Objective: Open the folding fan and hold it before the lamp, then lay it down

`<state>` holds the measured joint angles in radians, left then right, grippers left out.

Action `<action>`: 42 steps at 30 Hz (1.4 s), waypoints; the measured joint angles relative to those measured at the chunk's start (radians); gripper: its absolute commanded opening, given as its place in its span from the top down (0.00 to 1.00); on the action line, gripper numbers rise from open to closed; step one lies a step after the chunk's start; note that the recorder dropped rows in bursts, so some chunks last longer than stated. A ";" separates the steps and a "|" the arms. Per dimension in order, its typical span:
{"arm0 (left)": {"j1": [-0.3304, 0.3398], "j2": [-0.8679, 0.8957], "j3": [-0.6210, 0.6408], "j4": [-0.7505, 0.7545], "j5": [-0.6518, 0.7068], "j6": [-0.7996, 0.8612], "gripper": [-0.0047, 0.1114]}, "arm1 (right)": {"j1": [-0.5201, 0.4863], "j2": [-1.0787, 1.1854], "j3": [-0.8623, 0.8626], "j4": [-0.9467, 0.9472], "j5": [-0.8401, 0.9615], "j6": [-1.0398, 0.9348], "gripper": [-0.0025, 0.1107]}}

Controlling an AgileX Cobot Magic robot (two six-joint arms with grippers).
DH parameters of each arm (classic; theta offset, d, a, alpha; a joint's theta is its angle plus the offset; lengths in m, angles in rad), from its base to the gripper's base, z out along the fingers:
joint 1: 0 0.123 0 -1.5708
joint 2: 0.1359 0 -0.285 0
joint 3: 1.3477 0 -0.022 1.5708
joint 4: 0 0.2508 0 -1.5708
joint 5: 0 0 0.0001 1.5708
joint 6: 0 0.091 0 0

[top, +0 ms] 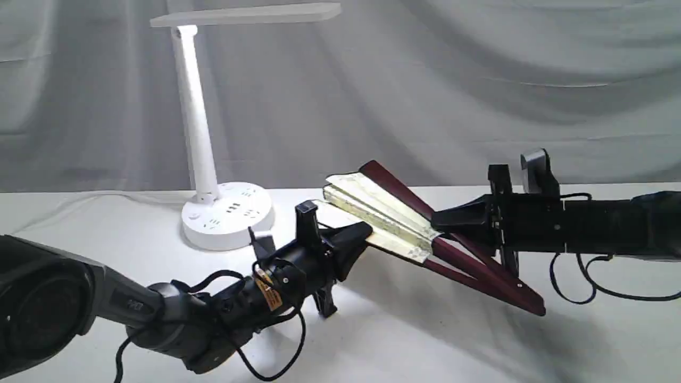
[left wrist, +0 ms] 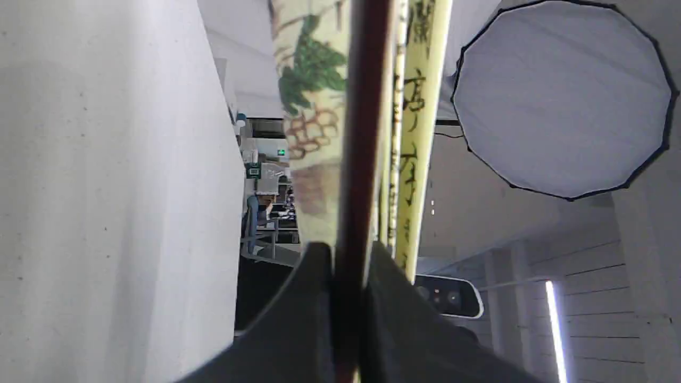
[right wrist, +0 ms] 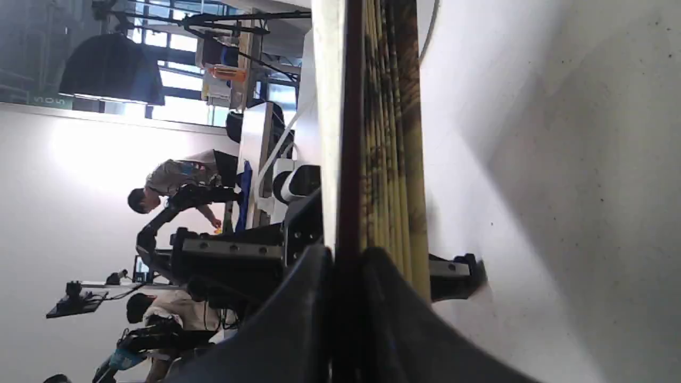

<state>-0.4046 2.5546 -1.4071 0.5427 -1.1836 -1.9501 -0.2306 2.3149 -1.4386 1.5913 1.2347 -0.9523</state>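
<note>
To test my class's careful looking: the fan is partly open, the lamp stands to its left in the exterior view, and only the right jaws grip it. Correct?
No: both pairs of jaws grip it. The left wrist view shows the left jaws shut on a maroon rib of the folding fan. The rest stands.

Through the exterior camera I saw a table (top: 425, 346) covered in plain white cloth. The white desk lamp (top: 226, 215) stood directly on it toward the back left, its round base flat on the cloth. A black cable (top: 585, 295) drooped low on the right, and I couldn't tell whether it touched the cloth.
</note>
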 measured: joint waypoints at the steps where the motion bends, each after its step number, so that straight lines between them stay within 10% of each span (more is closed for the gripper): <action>1: 0.000 0.000 -0.002 0.004 0.000 -0.003 0.96 | 0.000 0.000 0.000 0.005 0.000 0.000 0.98; 42: -0.004 -0.004 -0.004 -0.034 -0.015 0.000 0.96 | -0.205 0.000 0.000 0.158 -0.017 -0.002 0.98</action>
<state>-0.4087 2.5508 -1.4111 0.5083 -1.1983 -1.9500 -0.4361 2.3149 -1.4386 1.7494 1.2177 -0.9543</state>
